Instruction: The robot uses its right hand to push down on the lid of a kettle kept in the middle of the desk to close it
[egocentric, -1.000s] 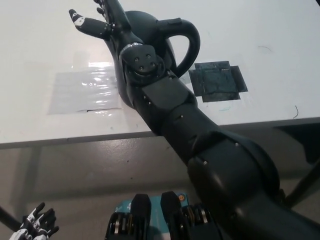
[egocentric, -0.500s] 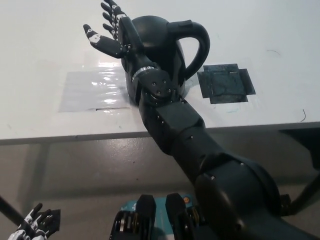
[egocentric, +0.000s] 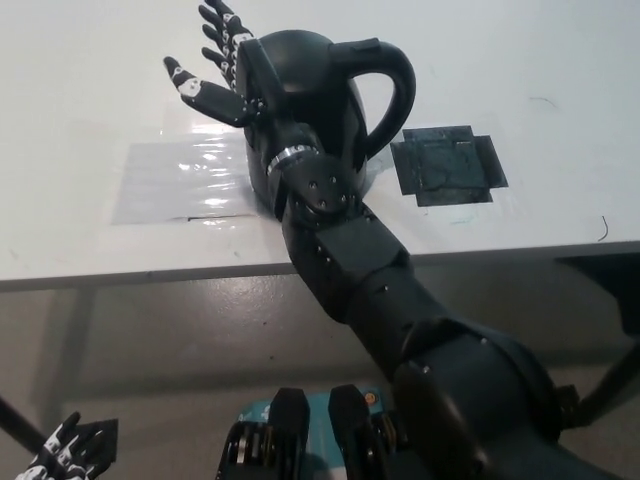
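Kettle: the black kettle (egocentric: 320, 95) stands upright on the white desk (egocentric: 80, 90), mid-desk, a little back from the near edge; its handle (egocentric: 392, 85) loops out to the right. Whether the lid is fully seated cannot be told.
Right hand: the black right hand (egocentric: 228, 60) is at the kettle's upper left side, fingers spread apart and pointing to the far left, gripping nothing; the wrist lies against the kettle's left face.
Right arm: the black arm crosses the desk's near edge just in front of the kettle.
Left hand: the white left hand (egocentric: 55, 452) rests low at the near left, below desk level; its fingers are too cropped to judge.
Desk marks: a clear taped sheet (egocentric: 175, 180) lies left of the kettle, a dark tape patch (egocentric: 447, 165) lies right of it.
Open room: bare desk to the far left and far right.
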